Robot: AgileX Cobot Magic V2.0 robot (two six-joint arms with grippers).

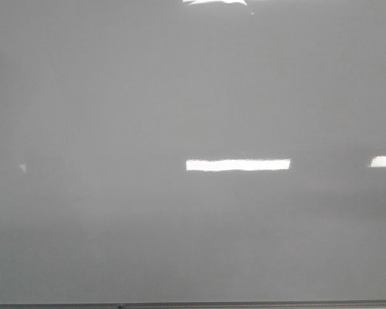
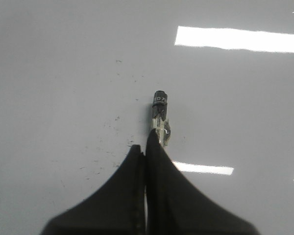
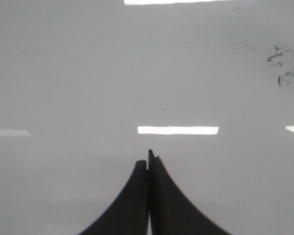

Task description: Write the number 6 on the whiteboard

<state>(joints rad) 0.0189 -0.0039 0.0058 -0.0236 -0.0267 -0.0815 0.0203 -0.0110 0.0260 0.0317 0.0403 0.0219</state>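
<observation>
The whiteboard (image 1: pixel 193 96) fills every view, glossy grey-white with bright glare bars. No number 6 shows on it. In the left wrist view my left gripper (image 2: pixel 144 142) is shut, its black fingers pressed together over the whiteboard (image 2: pixel 63 73). A short clear-bodied marker (image 2: pixel 159 115) with a black end lies just past the fingertips, and its near end is hidden behind one finger. In the right wrist view my right gripper (image 3: pixel 146 159) is shut with nothing in it, above the bare whiteboard (image 3: pixel 63 73). Neither arm appears in the front view.
A thin dark frame edge (image 1: pixel 193 304) runs along the bottom of the front view. Faint dark specks (image 2: pixel 112 122) dot the board beside the marker. A patch of smudged ink marks (image 3: pixel 286 66) sits on the board, away from the right gripper.
</observation>
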